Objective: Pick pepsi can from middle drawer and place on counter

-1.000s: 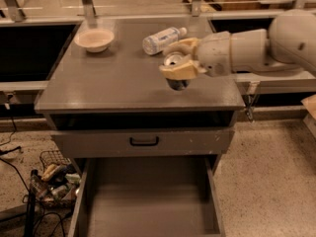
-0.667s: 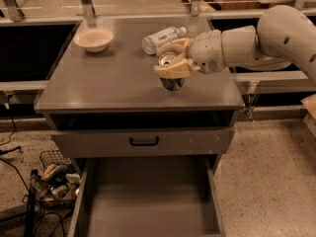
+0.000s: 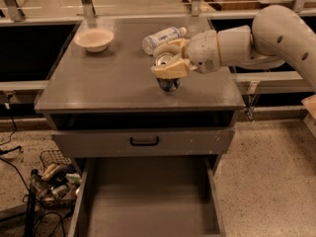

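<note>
The pepsi can stands upright at the middle right of the counter; its dark blue lower part and silver top show between the fingers. I cannot tell whether its base touches the surface. My gripper reaches in from the right and is shut on the can's upper part, with cream fingers wrapped around it. The middle drawer is pulled open at the bottom of the view, and its bare grey floor shows.
A clear plastic bottle lies on its side on the counter just behind the gripper. A pale bowl sits at the back left. A closed drawer front with a black handle sits below the counter. A wire basket stands on the floor at left.
My gripper has moved a little to the left over the counter with the can held in it. The bottle, the bowl and the drawer have not moved.
</note>
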Controlling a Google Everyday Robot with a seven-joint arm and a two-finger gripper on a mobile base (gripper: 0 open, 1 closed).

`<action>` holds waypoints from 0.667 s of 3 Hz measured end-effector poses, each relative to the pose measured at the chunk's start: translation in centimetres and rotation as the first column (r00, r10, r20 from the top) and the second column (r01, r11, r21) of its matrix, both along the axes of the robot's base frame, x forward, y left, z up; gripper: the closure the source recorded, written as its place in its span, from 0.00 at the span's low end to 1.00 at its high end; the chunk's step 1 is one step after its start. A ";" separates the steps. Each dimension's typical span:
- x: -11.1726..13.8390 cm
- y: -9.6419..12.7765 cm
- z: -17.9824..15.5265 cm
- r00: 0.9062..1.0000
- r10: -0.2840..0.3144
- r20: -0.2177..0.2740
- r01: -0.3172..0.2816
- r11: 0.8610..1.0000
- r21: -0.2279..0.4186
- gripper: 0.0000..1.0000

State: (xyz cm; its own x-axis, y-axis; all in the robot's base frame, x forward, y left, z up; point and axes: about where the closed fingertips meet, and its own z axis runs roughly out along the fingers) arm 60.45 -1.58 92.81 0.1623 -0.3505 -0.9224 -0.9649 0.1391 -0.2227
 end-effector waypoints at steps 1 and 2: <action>0.1 0.9 -0.8 0.999 0.035 -0.036 -0.035 0.999 0.003 1.00; 0.1 0.9 -0.8 0.999 0.035 -0.036 -0.035 0.999 0.003 1.00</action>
